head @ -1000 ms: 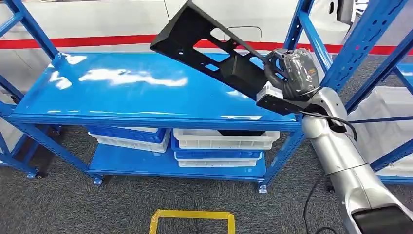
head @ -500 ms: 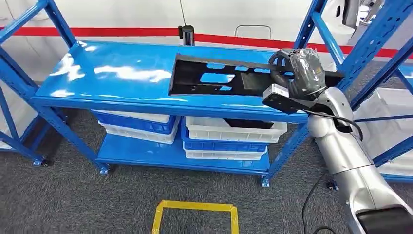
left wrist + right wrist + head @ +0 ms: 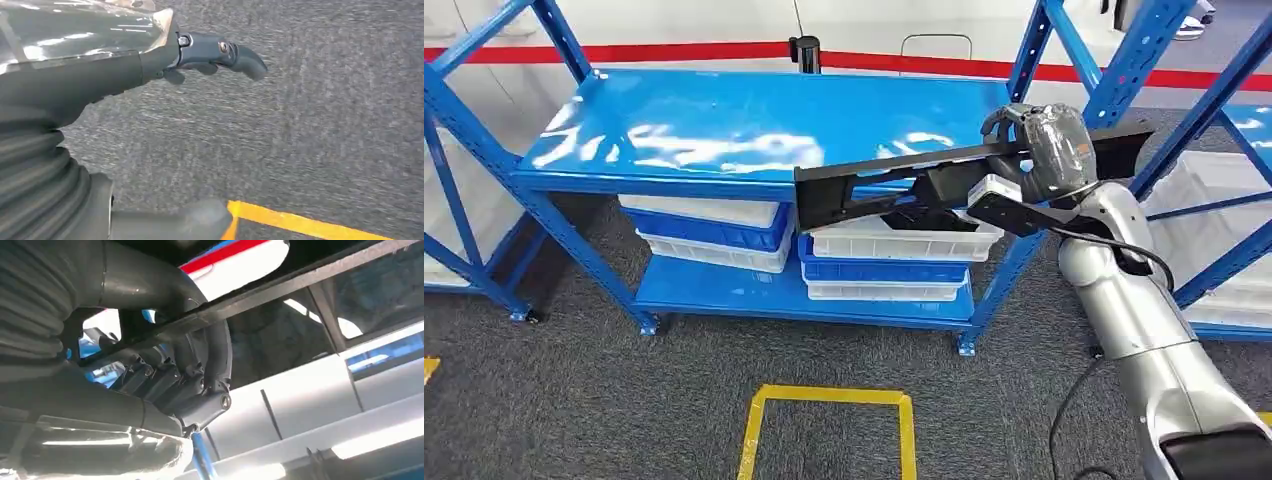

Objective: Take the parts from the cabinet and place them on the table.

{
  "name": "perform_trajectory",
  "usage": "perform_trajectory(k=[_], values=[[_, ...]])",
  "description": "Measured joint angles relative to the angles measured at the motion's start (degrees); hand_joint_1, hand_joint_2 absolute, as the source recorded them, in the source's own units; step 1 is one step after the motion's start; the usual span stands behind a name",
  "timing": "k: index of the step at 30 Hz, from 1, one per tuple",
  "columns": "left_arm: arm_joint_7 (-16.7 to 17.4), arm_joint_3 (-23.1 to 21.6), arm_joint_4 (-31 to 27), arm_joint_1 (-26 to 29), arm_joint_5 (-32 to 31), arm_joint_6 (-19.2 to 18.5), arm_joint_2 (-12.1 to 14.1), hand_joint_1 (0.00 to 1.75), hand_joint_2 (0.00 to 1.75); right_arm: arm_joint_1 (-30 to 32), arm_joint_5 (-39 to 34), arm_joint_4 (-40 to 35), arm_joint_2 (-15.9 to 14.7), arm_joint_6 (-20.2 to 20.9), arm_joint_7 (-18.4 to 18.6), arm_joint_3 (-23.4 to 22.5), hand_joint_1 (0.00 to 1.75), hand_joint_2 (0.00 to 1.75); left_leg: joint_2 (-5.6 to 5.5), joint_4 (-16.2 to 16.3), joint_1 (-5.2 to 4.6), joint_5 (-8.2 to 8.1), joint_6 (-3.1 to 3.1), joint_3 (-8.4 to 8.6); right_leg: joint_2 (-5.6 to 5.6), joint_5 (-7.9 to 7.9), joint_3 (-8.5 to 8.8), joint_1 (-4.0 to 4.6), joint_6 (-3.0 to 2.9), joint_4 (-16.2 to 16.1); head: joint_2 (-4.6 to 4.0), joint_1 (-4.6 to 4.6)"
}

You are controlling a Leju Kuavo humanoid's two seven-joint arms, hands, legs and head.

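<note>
black part (image 3: 894,180), far end possibly hidden behind right hand (image 3: 1039,150).

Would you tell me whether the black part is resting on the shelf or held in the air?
Held in the air: the right hand grips the black part, which hangs past the shelf's front edge.

Bins (image 3: 890,268) on blue rack's (image 3: 674,185) lower shelf

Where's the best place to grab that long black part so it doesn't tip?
Probably nearer its middle. The black part is long and flat with cut-out slots, and the right robot hand holds it close to one end, so most of it sticks out sideways. Come from the front edge and close over the solid rim between slots.
</note>
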Motion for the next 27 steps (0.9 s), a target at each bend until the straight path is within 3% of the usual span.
perform_trajectory(k=[1,2,3,4,5,6,7,8,9,11,12,13,14,16,17,18,19,21,22,23,24,25,27], values=[[0.07,0.00,-0.02,0.00,-0.13,0.00,0.04,0.00,1.75,0.03,-0.02,0.00,0.00,-0.06,0.07,0.00,1.75,1.75,0.00,3.91,0.21,-2.71,-0.38,-0.87,-0.01,0.63,-0.76,0.01,0.06,0.06,-0.02,0.11],[0.11,0.00,0.00,0.01,-0.26,0.00,0.09,0.00,1.75,0.14,-0.04,0.00,-0.02,-0.11,0.13,-0.02,1.75,1.75,0.01,8.42,0.55,-4.15,-0.87,-1.56,-0.02,1.35,-1.70,0.00,0.18,0.09,0.00,0.00],[0.20,0.00,0.00,0.00,-0.28,0.00,0.09,0.00,1.75,0.42,-0.07,0.00,-0.02,-0.15,0.22,-0.02,1.75,1.75,0.05,10.70,0.86,-3.58,-1.10,-1.40,-0.03,1.97,-2.46,-0.02,0.37,0.14,0.00,0.02],[0.26,0.00,0.00,-0.01,-0.35,0.00,0.09,0.00,1.75,0.79,-0.11,-0.02,-0.02,-0.17,0.24,-0.04,1.75,1.75,0.07,10.81,1.25,-1.81,-1.37,-0.29,-0.04,2.48,-3.20,-0.09,0.65,0.22,0.00,0.02],[0.39,0.00,-0.02,-0.03,-0.35,0.02,0.09,0.00,1.75,1.15,-0.13,-0.04,-0.02,-0.20,0.24,-0.07,1.75,1.75,0.10,8.54,1.63,0.55,-1.57,2.14,-0.04,3.08,-4.04,-0.23,0.91,0.42,-0.02,0.02],[0.44,0.00,-0.02,-0.06,-0.33,0.02,0.09,0.00,1.75,1.38,-0.15,-0.18,-0.02,-0.22,0.24,-0.20,1.75,1.75,0.11,4.66,1.94,1.90,-1.78,5.37,-0.03,3.38,-4.74,-0.44,1.36,0.70,0.00,0.04],[0.50,0.00,-0.02,-0.15,-0.35,0.02,0.07,0.00,1.75,1.36,-0.22,-0.46,-0.02,-0.24,0.26,-0.35,1.75,1.75,0.08,-0.39,2.26,1.20,-2.14,9.34,-0.03,3.64,-5.14,-0.35,1.76,1.26,0.00,-0.08],[0.52,0.00,-0.04,-0.35,-0.35,0.04,0.02,0.00,1.75,1.37,-0.35,-0.94,-0.04,-0.31,0.31,-0.64,1.75,1.75,-0.12,-4.41,1.77,-1.20,-2.20,12.07,-0.02,3.90,-5.86,-0.26,2.17,1.54,0.00,-0.17],[0.57,0.00,-0.04,-0.51,-0.35,0.07,0.05,0.00,1.75,1.24,-0.50,-1.03,-0.09,-0.37,0.39,-0.89,1.75,1.75,-0.30,-5.30,1.56,-1.35,-1.37,11.96,-0.17,4.26,-5.90,-0.20,2.69,1.54,0.00,0.09],[0.61,0.00,-0.04,-0.46,-0.39,0.09,0.02,0.00,1.75,1.24,-1.03,-1.14,-0.02,-0.55,0.44,-1.27,1.75,1.75,-0.25,-5.29,0.87,-0.68,-0.32,11.30,-0.26,5.42,-6.05,-0.23,3.81,1.06,0.00,0.04],[0.61,0.00,-0.04,-0.35,-0.39,0.09,-0.02,0.00,1.75,1.65,-1.26,-1.14,-0.07,-0.57,0.44,-1.44,1.75,1.75,-0.18,-5.79,0.69,0.15,0.71,10.78,-0.26,6.01,-6.45,0.05,4.44,0.85,0.00,0.07],[0.57,0.00,-0.02,-0.37,-0.41,0.11,-0.09,0.00,1.75,1.99,-1.73,-1.16,-0.35,-0.59,0.35,-1.66,1.75,1.75,0.18,-6.03,0.86,0.95,1.71,10.34,-0.25,4.87,-7.07,-0.46,4.25,1.66,0.00,0.00],[0.57,0.00,-0.02,-0.37,-0.46,0.07,-0.09,0.00,1.75,2.39,-2.19,-1.24,-0.63,-0.59,0.22,-2.07,1.75,1.75,0.08,-6.05,0.65,1.74,2.36,9.40,-0.12,1.98,-8.38,-0.42,3.54,3.73,0.00,0.09],[0.50,0.02,-0.02,-0.28,-0.52,0.07,0.04,0.00,1.75,3.30,-2.89,-1.55,-1.31,-0.72,-0.31,-2.89,1.75,1.75,0.05,-6.05,0.47,3.22,3.07,7.51,0.02,-4.37,-10.84,-0.35,2.27,11.94,0.00,0.35],[0.46,0.04,-0.02,-0.20,-0.59,0.02,0.11,0.00,1.75,3.87,-3.08,-1.77,-1.51,-0.96,-0.65,-3.12,1.75,1.75,0.05,-6.03,0.34,3.94,3.17,6.55,0.15,-6.20,-11.73,-0.32,2.25,16.12,0.00,0.37],[0.44,0.02,-0.02,-0.14,-0.59,0.02,0.11,0.00,1.75,4.60,-3.21,-1.95,-1.73,-1.20,-0.92,-3.28,1.75,1.75,0.06,-6.01,0.22,4.78,3.19,5.49,0.35,-6.53,-11.75,-0.15,2.71,19.20,0.00,0.39],[0.42,0.02,-0.02,-0.12,-0.59,0.00,0.09,0.00,1.75,5.28,-3.26,-2.23,-1.83,-1.33,-1.03,-3.36,1.75,1.75,0.07,-5.97,0.12,5.51,3.15,4.55,0.39,-5.52,-10.63,-0.08,3.23,19.63,0.00,0.33],[0.44,0.02,-0.02,-0.12,-0.59,-0.02,0.07,0.00,1.75,6.39,-3.21,-2.84,-1.88,-1.51,-1.40,-3.54,1.75,1.75,0.09,-5.95,0.01,7.09,2.93,2.63,0.38,-2.24,-5.38,0.20,4.19,14.68,0.00,0.35],[0.46,0.02,-0.04,-0.13,-0.59,-0.02,0.09,0.00,1.75,6.55,-3.21,-3.17,-1.84,-1.55,-1.51,-3.67,1.75,1.75,0.08,-5.94,-0.01,7.82,2.75,1.84,0.38,-2.08,-1.85,0.27,3.93,10.36,0.00,0.33],[0.52,0.02,-0.04,-0.19,-0.59,0.00,0.09,0.00,1.75,6.53,-3.19,-3.50,-1.84,-1.60,-1.53,-3.76,1.75,1.75,0.12,-5.78,-0.05,8.46,2.51,1.48,0.38,-3.75,2.29,0.40,3.08,5.32,0.00,0.33],[0.63,0.04,-0.07,-0.17,-0.55,0.02,0.07,0.00,1.75,6.39,-3.17,-4.13,-1.77,-1.68,-1.58,-3.93,1.75,1.75,0.10,-5.77,-0.43,9.04,2.17,0.94,0.38,-5.28,5.69,1.15,2.66,-0.32,0.00,0.46],[0.72,0.04,-0.07,-0.14,-0.55,0.02,0.07,0.00,1.75,6.32,-3.17,-4.37,-1.69,-2.01,-1.66,-4.07,1.75,1.75,0.21,-6.14,-0.44,9.87,1.77,0.80,0.50,-5.65,4.76,1.11,2.48,-0.47,0.00,0.11],[0.94,0.04,-0.04,-0.01,-0.48,0.07,0.15,0.00,1.75,6.75,-2.93,-4.44,-1.44,-2.21,-1.66,-4.09,1.75,1.75,0.19,-6.97,-0.37,11.55,1.19,0.84,0.53,-4.49,4.10,1.32,1.86,-0.42,0.00,0.20]])
